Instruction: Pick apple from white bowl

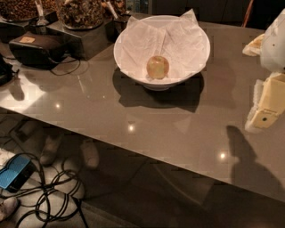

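Observation:
A small yellowish-green apple (157, 67) with a reddish blush sits in the middle of the white bowl (127, 62), on crumpled white paper. The bowl stands on its small foot at the back centre of the grey countertop (147, 120). My gripper (268, 106), cream and white, hangs at the right edge of the view above the counter. It is well to the right of the bowl and apart from it, and it holds nothing that I can see.
Dark containers of brown snacks (80, 13) stand at the back left, with a black box (38, 49) and cable beside them. The counter's front edge runs diagonally from left to lower right. Below it, cables (49, 191) and a blue device (15, 171) lie on the floor.

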You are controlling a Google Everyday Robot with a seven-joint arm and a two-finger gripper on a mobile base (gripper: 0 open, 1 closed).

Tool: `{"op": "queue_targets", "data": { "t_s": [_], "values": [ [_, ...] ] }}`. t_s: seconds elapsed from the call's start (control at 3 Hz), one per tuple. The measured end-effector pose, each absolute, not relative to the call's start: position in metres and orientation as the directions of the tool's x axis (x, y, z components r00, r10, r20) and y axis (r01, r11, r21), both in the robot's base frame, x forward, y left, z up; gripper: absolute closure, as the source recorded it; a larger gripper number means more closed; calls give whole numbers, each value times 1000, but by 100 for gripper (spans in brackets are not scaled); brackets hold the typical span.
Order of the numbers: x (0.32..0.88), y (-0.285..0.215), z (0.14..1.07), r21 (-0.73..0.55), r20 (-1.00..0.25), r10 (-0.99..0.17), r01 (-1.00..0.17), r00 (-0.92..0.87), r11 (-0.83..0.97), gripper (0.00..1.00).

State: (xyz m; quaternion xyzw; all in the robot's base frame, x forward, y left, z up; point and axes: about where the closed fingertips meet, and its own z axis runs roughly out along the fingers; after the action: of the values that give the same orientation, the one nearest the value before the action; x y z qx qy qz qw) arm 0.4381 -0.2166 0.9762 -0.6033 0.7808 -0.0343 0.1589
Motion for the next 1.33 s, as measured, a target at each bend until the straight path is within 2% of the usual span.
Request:
{"op": "queue_targets", "data": {
  "t_s": [0.67,1.0,1.33],
  "values": [
    [455,-206,988,-227,-254,-929,-917,-268,327,0],
    [528,-160,1022,-200,-334,-902,-915,-272,350,0],
    [541,-150,1016,-209,-343,-900,-912,-270,353,0]
  ]
}}
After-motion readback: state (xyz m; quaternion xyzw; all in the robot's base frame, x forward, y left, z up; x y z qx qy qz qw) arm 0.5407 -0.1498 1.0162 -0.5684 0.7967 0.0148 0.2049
